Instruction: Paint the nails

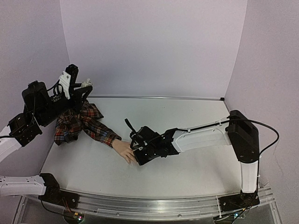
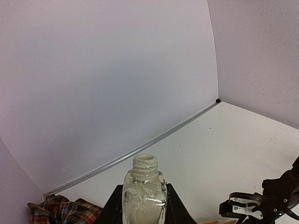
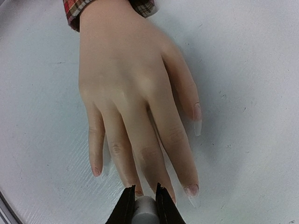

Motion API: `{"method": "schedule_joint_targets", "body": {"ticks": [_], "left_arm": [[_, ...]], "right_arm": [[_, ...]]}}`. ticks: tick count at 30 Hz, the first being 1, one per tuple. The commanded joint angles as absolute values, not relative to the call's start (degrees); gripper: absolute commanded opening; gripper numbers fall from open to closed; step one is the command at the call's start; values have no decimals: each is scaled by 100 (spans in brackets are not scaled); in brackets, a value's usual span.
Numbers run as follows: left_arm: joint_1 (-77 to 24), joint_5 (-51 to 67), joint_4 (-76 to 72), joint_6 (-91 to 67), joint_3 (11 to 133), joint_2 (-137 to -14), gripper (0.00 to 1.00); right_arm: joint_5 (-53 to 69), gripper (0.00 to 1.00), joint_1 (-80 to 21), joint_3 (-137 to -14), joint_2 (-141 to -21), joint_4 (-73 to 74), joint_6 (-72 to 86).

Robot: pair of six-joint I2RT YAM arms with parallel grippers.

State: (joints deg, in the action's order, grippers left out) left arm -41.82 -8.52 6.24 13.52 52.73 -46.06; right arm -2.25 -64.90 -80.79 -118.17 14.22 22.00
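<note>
My right gripper (image 3: pixel 144 190) pinched on a pale cap (image 3: pixel 145 211), tips over the mannequin hand's (image 3: pixel 126 70) middle fingertips, nails (image 3: pixel 191 190) just beside, left gripper (image 2: pixel 144 205) clamping open bottle (image 2: pixel 144 186)

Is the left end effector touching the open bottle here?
Touching. The left wrist view shows the left end effector clamping the bottle between its fingers, no gap either side.

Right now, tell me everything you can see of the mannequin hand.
The mannequin hand is pale peach, smooth plastic by its look, lying palm down on the white table, digits slightly spread. Long, clear nails show on two digits. A red plaid sleeve covers its wrist. The right gripper's fingers, pinching a white cap, hide the middle fingertip; contact unclear.
</note>
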Motion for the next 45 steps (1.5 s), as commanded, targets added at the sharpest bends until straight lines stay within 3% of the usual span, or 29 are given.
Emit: {"method": "schedule_joint_targets", "body": {"ticks": [1, 24, 45], "left_arm": [[-4167, -794, 511, 1345, 5561, -4530, 0], [-4168, -777, 498, 1350, 5568, -4563, 0], [-4172, -811, 536, 1363, 5549, -4509, 0]], "right_arm": [[-375, 0, -6477, -8124, -11763, 1447, 2261], [-340, 0, -6530, -7812, -11024, 1485, 2274], [-281, 0, -6509, -8314, -11673, 1503, 2230]]}}
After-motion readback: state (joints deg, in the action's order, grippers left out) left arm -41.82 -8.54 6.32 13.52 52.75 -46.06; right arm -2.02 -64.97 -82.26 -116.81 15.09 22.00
